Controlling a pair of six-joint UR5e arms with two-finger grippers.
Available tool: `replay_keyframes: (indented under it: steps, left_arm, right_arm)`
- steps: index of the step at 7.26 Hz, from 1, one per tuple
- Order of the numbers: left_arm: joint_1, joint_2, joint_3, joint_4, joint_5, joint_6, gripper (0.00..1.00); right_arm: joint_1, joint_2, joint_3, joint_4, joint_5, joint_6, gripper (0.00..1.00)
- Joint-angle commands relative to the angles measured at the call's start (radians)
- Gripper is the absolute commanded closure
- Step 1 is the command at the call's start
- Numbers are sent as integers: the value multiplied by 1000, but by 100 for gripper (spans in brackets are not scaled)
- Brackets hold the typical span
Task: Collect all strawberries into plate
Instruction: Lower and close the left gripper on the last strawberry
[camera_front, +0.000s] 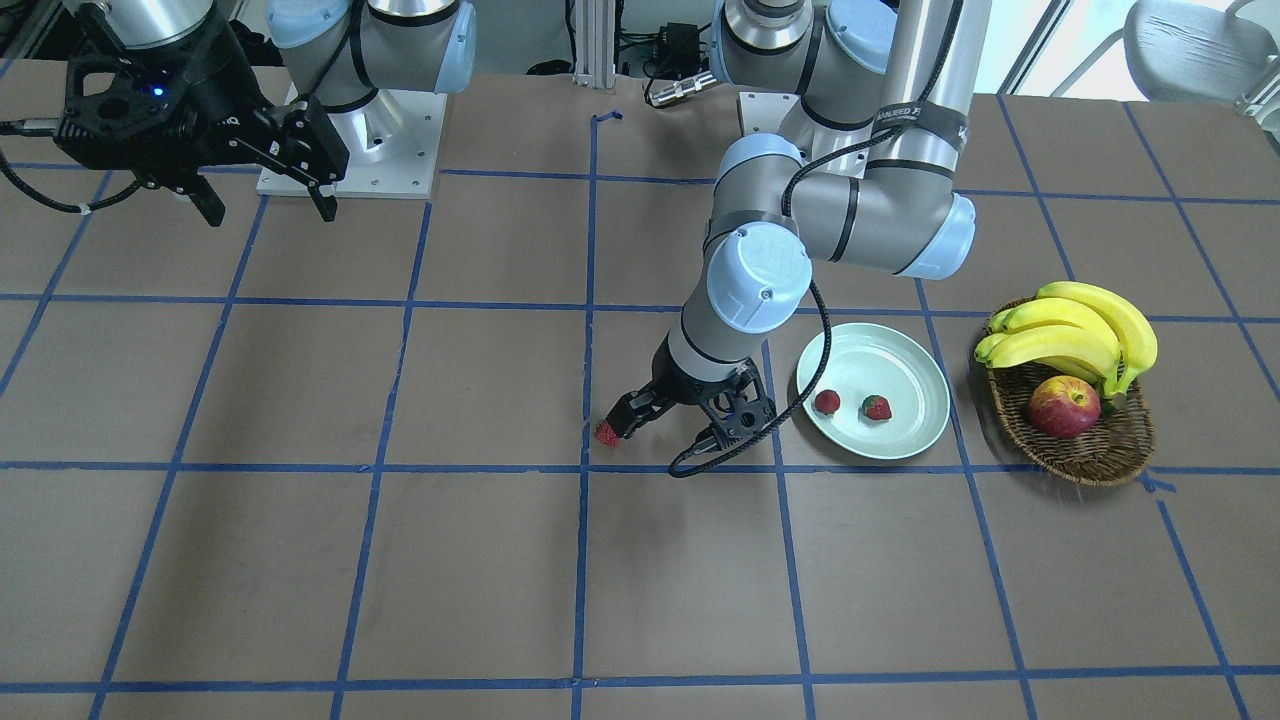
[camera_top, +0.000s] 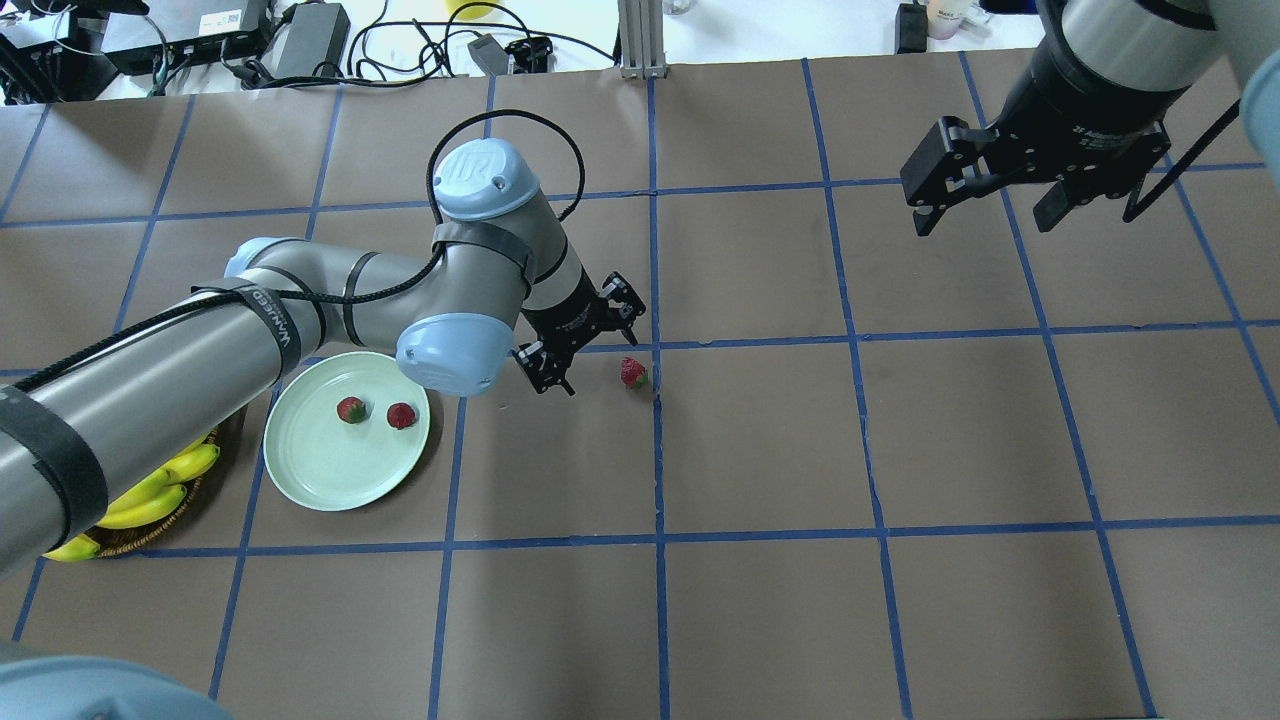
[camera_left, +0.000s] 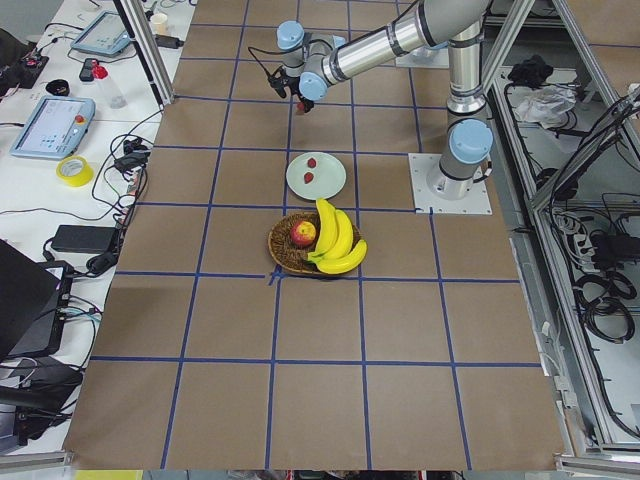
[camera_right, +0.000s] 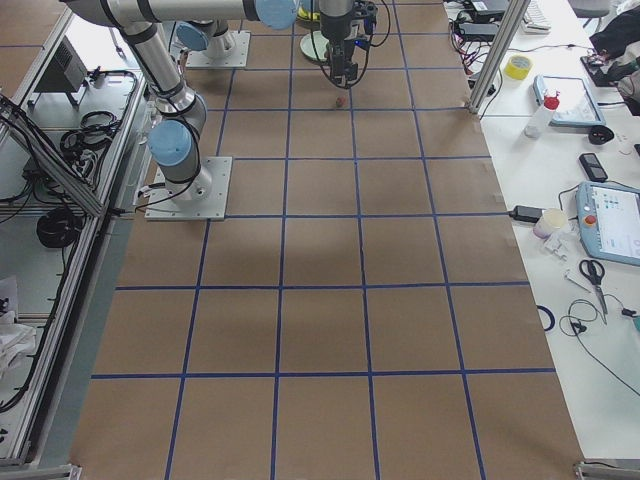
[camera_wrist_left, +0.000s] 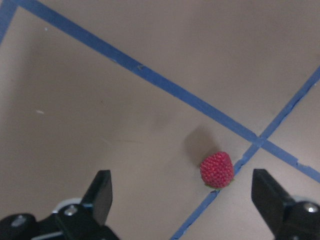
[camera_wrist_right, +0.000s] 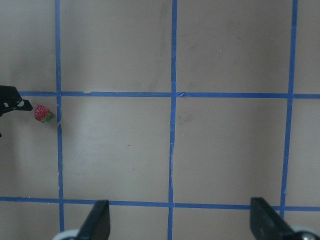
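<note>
Two strawberries (camera_front: 827, 402) (camera_front: 877, 407) lie in the pale mint-green plate (camera_front: 900, 345); they also show in the overhead view (camera_top: 351, 409) (camera_top: 401, 415) on the plate (camera_top: 330, 470). A third strawberry (camera_top: 633, 373) lies on the brown table by a blue tape crossing. My left gripper (camera_top: 598, 345) is open and empty, just beside and above that berry. In the left wrist view the berry (camera_wrist_left: 217, 169) lies ahead between the spread fingers of the left gripper (camera_wrist_left: 181, 182), nearer the right one. My right gripper (camera_top: 982, 225) is open and empty, held high and far from the berries.
A brown wicker basket (camera_front: 1090, 450) with bananas (camera_front: 1080, 330) and a red-yellow apple (camera_front: 1063, 406) stands beside the plate, on the side away from the loose strawberry (camera_front: 606, 433). The left arm's elbow hangs over the plate's near edge. Blue tape lines grid the table.
</note>
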Motion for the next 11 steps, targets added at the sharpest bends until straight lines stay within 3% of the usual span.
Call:
replay_keyframes:
  steps: [1, 2, 3, 5, 6, 9, 11]
  left_arm:
    - [-24, -55, 0, 82, -5, -73, 0]
    - [-25, -67, 0, 91, -4, -79, 2]
    - [-25, -78, 1, 96, -5, -79, 28]
    - [-23, -89, 4, 140, -5, -70, 93]
    - [-23, -88, 15, 139, -7, -64, 100]
    - [-11, -46, 47, 116, 27, 45, 100]
    - [65, 3, 50, -88, 171, 198, 100]
  right_arm:
    - [0, -2, -1, -15, -11, 37, 0]
    - [0, -2, 5, -69, -20, 35, 0]
    - [2, -2, 5, -75, -55, 38, 0]
    - [2, -3, 7, -77, -63, 68, 0]
    - [2, -3, 7, -77, -61, 74, 0]
    - [2, -3, 7, -68, -55, 74, 0]
    - [2, -3, 7, -66, -58, 73, 0]
